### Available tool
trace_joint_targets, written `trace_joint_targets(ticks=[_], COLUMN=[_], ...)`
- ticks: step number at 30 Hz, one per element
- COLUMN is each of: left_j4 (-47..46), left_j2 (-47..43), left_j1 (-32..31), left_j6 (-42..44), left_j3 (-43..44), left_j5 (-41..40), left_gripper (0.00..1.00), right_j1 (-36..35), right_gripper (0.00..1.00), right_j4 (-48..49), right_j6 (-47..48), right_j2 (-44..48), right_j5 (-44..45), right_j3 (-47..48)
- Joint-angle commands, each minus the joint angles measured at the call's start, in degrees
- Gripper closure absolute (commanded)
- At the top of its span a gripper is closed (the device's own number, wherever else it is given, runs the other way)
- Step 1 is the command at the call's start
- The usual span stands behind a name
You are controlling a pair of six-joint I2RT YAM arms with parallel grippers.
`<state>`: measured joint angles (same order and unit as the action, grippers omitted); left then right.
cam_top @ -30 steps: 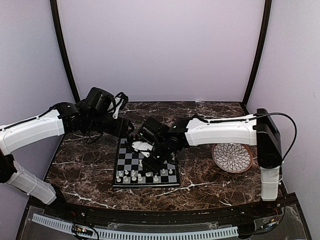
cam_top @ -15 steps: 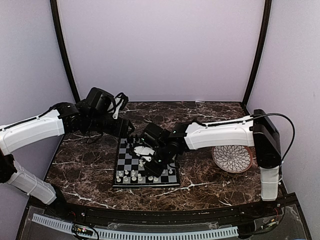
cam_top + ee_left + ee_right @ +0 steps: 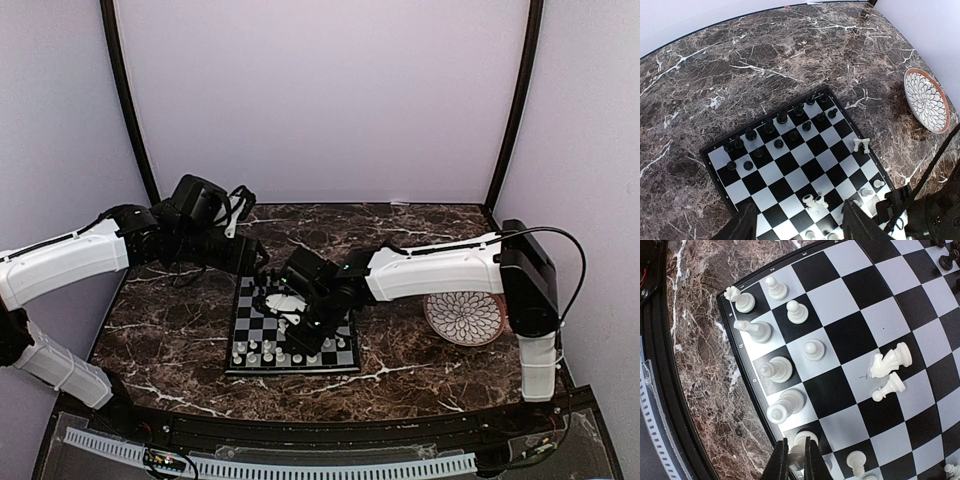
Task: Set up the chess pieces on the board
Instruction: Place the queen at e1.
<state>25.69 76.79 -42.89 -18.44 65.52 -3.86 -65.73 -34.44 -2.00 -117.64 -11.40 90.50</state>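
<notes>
Here, the board [image 3: 790,162] sits mid-table, half set.
Right gripper [image 3: 797,462] clamps a cream-white piece [image 3: 807,437] at its 6 o'clock edge; left gripper [image 3: 799,220] hangs wide apart, empty, near 11 o'clock.

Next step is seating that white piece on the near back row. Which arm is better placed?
Right. The right gripper is shut on a white piece at the board's near edge row, beside other white pieces. The left gripper hangs open over the far side, holding nothing.
</notes>
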Motion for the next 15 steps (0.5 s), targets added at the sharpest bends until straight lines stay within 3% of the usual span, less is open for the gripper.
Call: trace_joint_targets(ticks=[1,11,15], left_j4=[1.2,1.2,1.0], left_j2=[0.0,0.5,0.6], left_j1=[0.3,0.3,0.3], left_j6=[-0.4,-0.8,-1.1], left_j3=[-0.1,0.1,-0.1], left_j5=[0.7,0.9,1.1], left_gripper=[0.39,0.39,0.39], right_j1=[-0.2,-0.2,-0.2], right_gripper=[1.00,0.92,0.83], right_j4=[1.4,0.6,0.2], right_j6=[-0.2,-0.3,-0.5], right_j2=[-1.1,-0.2,0.5], right_j5=[-0.7,-0.6,-0.2], right_j3=[-0.4,-1.5,-1.9])
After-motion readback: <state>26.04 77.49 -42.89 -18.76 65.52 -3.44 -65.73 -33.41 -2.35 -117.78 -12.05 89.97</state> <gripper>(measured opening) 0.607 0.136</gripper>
